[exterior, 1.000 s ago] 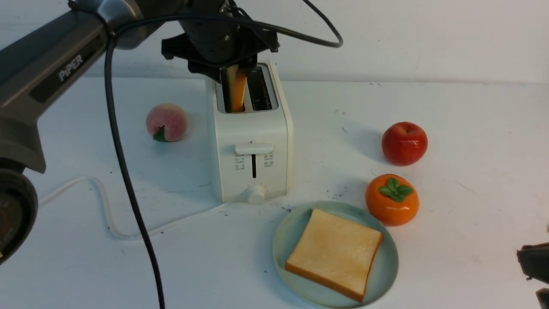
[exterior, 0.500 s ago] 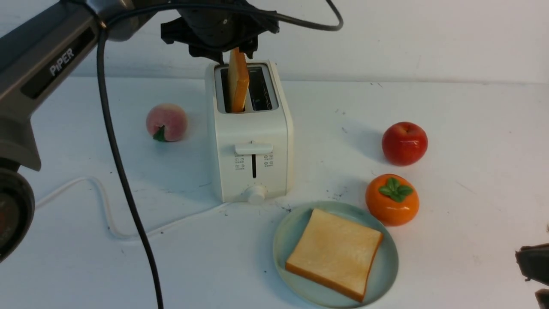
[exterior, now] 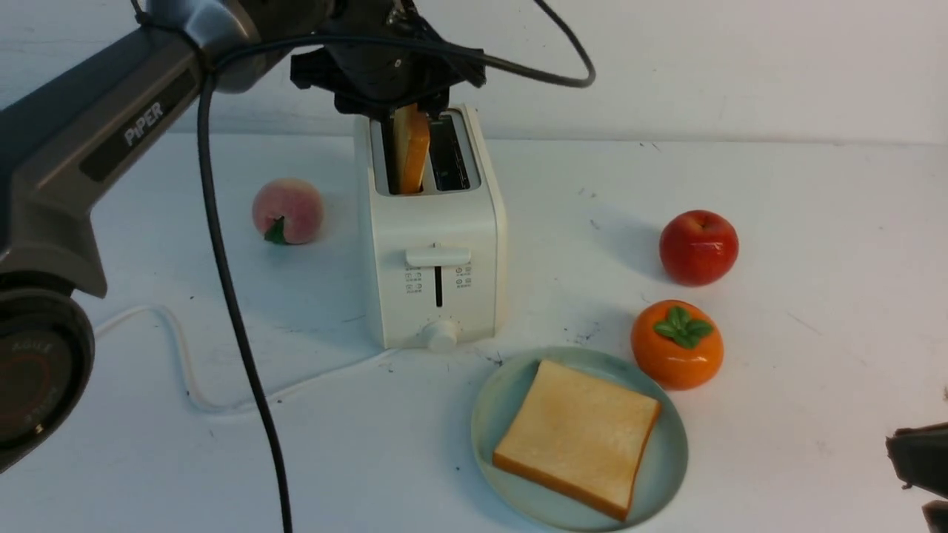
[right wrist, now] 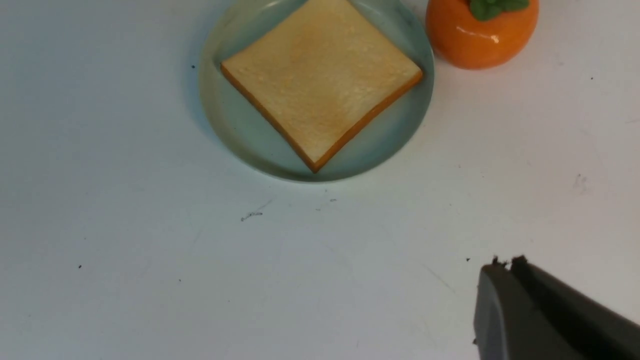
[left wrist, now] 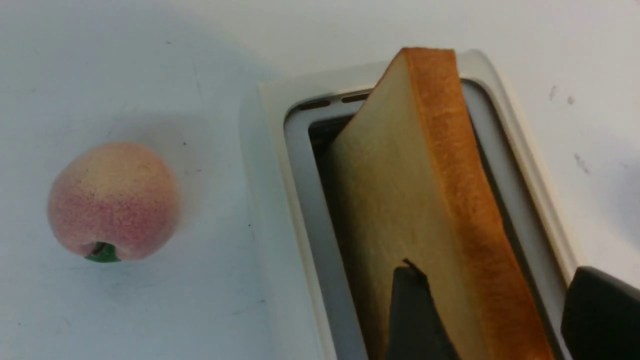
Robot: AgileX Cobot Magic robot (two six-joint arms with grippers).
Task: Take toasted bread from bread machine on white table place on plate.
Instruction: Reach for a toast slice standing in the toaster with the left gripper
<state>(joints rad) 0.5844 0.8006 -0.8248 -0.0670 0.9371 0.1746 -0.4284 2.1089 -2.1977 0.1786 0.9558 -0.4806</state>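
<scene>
The white bread machine stands mid-table on the white table. One slice of toasted bread stands tilted in its left slot, partly raised. My left gripper comes down over it and is part open around its top. In the left wrist view one finger lies on the pale face of this slice, the other beside the crust; the left gripper straddles it. Another slice lies flat on the plate. My right gripper rests shut at the table's near right.
A peach lies left of the toaster. A red apple and an orange persimmon sit right of it, the persimmon close to the plate's rim. The toaster's white cord loops over the near left table.
The left gripper rose half a second ago, then sank a little. The right gripper has not moved.
</scene>
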